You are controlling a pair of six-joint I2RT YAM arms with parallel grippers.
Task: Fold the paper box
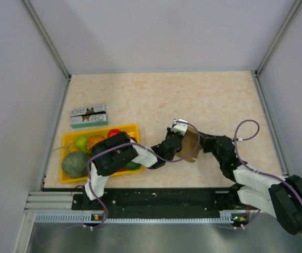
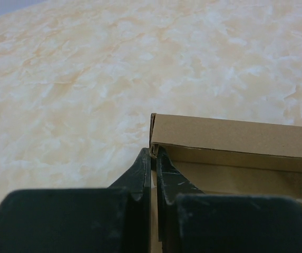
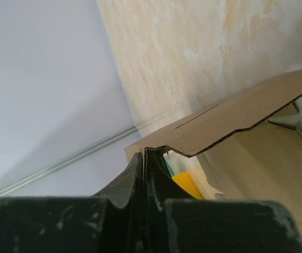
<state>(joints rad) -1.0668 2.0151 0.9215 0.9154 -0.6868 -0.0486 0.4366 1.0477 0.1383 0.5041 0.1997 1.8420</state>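
Observation:
The paper box (image 1: 191,145) is brown cardboard, partly folded, standing near the middle of the table between my two arms. My left gripper (image 1: 176,140) meets it from the left and my right gripper (image 1: 203,143) from the right. In the left wrist view the left gripper (image 2: 153,153) is shut on a thin wall at the corner of the paper box (image 2: 235,136). The right wrist view has the right gripper (image 3: 145,154) shut on an upright corrugated wall, while a flap of the paper box (image 3: 235,117) juts out above it.
A yellow tray (image 1: 101,129) with several fruits sits at the near left, partly under my left arm. A green-and-white carton (image 1: 89,116) lies just behind it. Grey walls close in the table on three sides.

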